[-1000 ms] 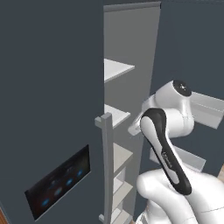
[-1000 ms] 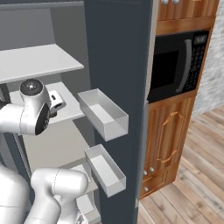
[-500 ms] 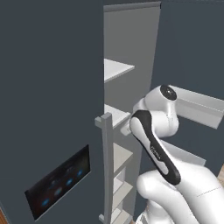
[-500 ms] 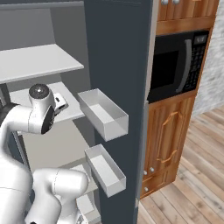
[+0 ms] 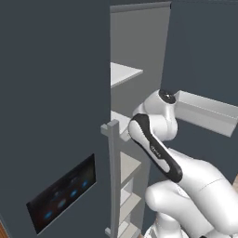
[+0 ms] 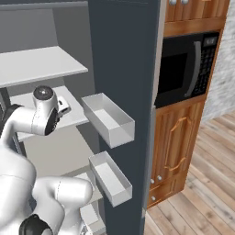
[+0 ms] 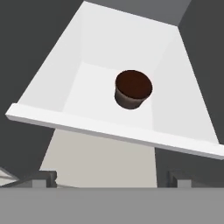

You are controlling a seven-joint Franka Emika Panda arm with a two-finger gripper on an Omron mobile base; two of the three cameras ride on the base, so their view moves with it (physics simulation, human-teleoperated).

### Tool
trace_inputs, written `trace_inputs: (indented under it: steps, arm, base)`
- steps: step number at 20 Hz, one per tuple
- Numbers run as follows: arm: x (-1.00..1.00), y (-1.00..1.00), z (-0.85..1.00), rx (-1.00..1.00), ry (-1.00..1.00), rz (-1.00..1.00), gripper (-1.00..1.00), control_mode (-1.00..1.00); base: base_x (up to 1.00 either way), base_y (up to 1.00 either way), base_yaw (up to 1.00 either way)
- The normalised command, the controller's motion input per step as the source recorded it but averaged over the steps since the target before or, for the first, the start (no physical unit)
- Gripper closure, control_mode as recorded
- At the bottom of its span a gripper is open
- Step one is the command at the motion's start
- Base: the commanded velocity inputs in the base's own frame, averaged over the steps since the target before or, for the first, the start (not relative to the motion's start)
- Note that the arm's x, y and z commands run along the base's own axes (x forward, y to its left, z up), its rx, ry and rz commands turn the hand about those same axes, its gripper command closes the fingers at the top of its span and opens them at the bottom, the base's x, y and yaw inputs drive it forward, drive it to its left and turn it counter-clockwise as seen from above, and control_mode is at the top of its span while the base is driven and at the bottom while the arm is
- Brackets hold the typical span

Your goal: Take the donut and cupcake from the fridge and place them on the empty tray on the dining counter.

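While apart — cupcake (image 7: 133, 89) beyond jaws.

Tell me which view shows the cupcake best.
The hand view: the cupcake sits in plain sight, upright on a white fridge shelf, centred ahead of the open end effector. In the left and right base views I cannot make it out among the shelves behind the arm.

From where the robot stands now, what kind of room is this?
Most likely a home kitchen. An open dark grey fridge with white shelves stands beside a wooden cabinet holding a black built-in microwave. A cupcake sits on one fridge shelf, and the floor is wood planks.
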Motion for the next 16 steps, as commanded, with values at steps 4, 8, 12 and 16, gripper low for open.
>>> trace_inputs:
  steps: [4, 8, 12, 16]
  arm:
    - [0.17, 0.29, -0.07, 0.00, 0.03, 0.00, -1.00, -1.00]
    - [0.14, 0.19, -0.26, 0.00, 0.00, 0.02, -1.00, -1.00]
    - [0.25, 0.00, -0.26, 0.00, 0.00, 0.07, -1.00, -1.00]
    - [0.35, 0.00, -0.12, 0.02, 0.00, 0.07, -1.00, -1.00]
  base:
    - [0.00, 0.00, 0.00]
    - [0.00, 0.00, 0.00]
    - [0.00, 0.00, 0.00]
    - [0.00, 0.00, 0.00]
